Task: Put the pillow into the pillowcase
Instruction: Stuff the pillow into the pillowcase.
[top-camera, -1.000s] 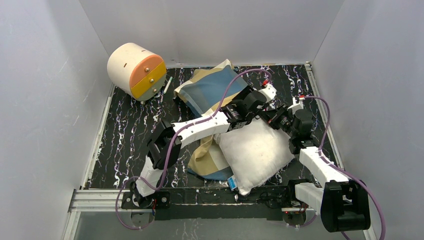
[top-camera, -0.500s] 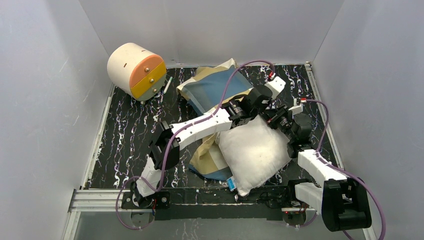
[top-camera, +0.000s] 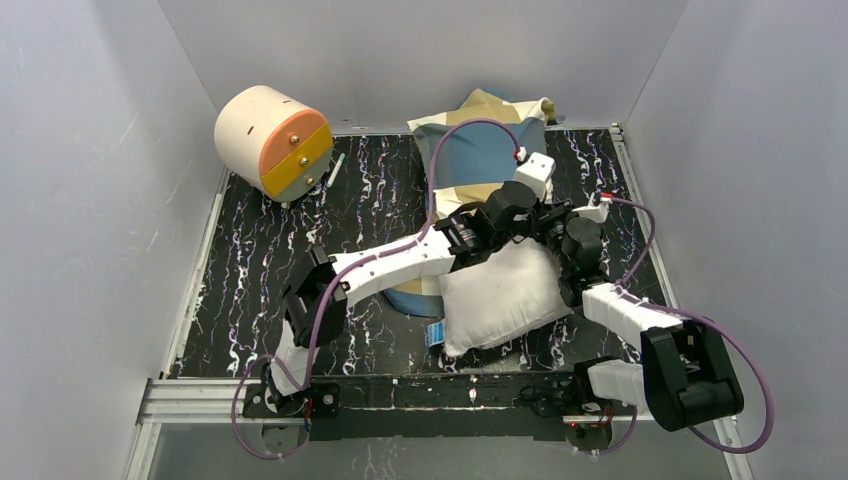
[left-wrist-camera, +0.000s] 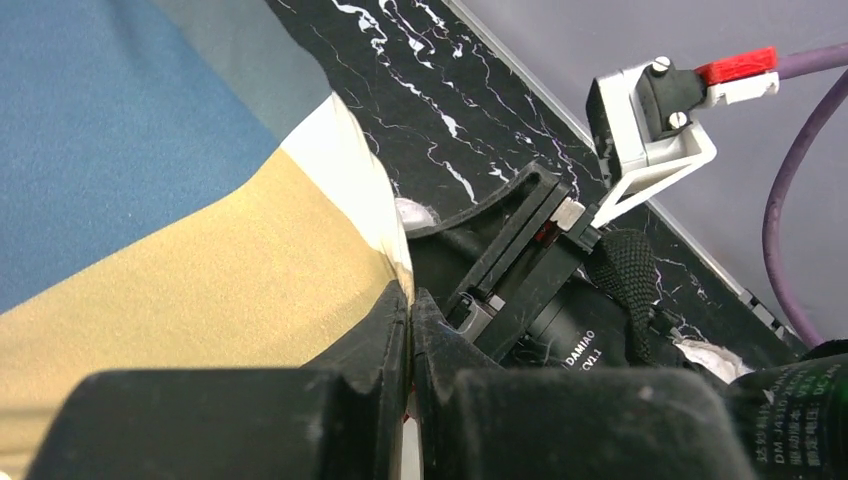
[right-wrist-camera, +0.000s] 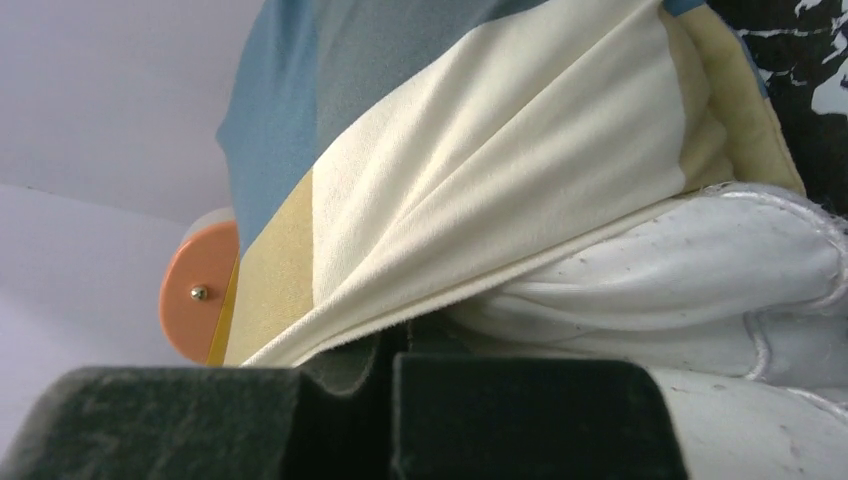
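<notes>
Nearest, along the front rail: both arm bases, bolted side by side. Both arms reach inward and meet over the right half of the table (top-camera: 260, 250), which is black with white veining.

Pillow (top-camera: 500, 295): plain white and plump, lying flat on the table right of centre, close to the front rail. A small blue tag shows at its near left corner. Its far edge sits beneath the two wrists; most of it lies bare, outside the cover.

Right gripper (right-wrist-camera: 395, 355): fingers closed, with a cream fabric edge nipped between them, directly over the pillow's far seam.

Left gripper (left-wrist-camera: 410, 325): fingers pressed together, pinching the cream hem of the pillowcase. The right gripper's black body is just beside it.

Pillowcase (top-camera: 485, 150): blocks of blue, tan and cream. Its open edge laps the pillow's far edge, held there by both grippers. The body rises behind them and leans against the back wall (top-camera: 400, 60). A blue fold shows under the left forearm, touching the pillow's left side.

Cylinder (top-camera: 270, 135): cream, with an orange and yellow end face, lying on its side in the far left corner, well apart from the pillow
</notes>
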